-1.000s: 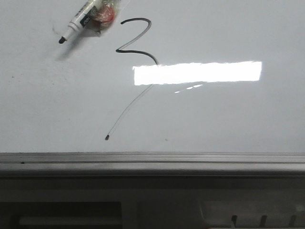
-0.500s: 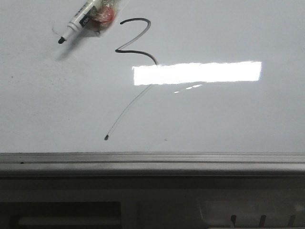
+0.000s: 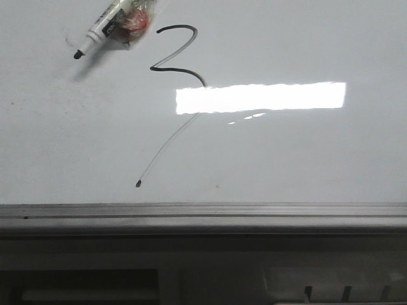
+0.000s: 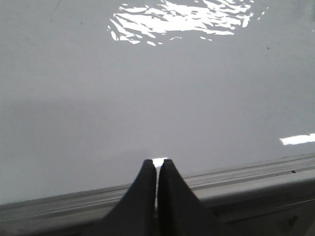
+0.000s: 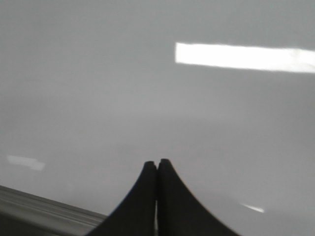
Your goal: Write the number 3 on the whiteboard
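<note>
The whiteboard (image 3: pixel 286 152) fills the front view, glossy pale grey with a bright rectangular reflection. The number 3 (image 3: pixel 179 27) is a black zigzag stroke at the far left-centre, with a long faint tail running down to a dot (image 3: pixel 138 184). A white-and-black marker (image 3: pixel 102 28) with a red and clear wrap sits at the far left of the board, tip pointing left, with no gripper on it. My left gripper (image 4: pixel 157 161) is shut and empty over the board near its frame. My right gripper (image 5: pixel 157 162) is shut and empty over bare board. Neither gripper shows in the front view.
The board's grey metal frame edge (image 3: pixel 203 213) runs along the near side, with a darker ledge below it. The frame also shows in the left wrist view (image 4: pixel 246 172) and at the corner of the right wrist view (image 5: pixel 29 204). A small faint smudge (image 3: pixel 67 39) lies beside the marker tip.
Everything in the front view has shifted a few pixels to the left. Otherwise the marker and the stroke look the same.
</note>
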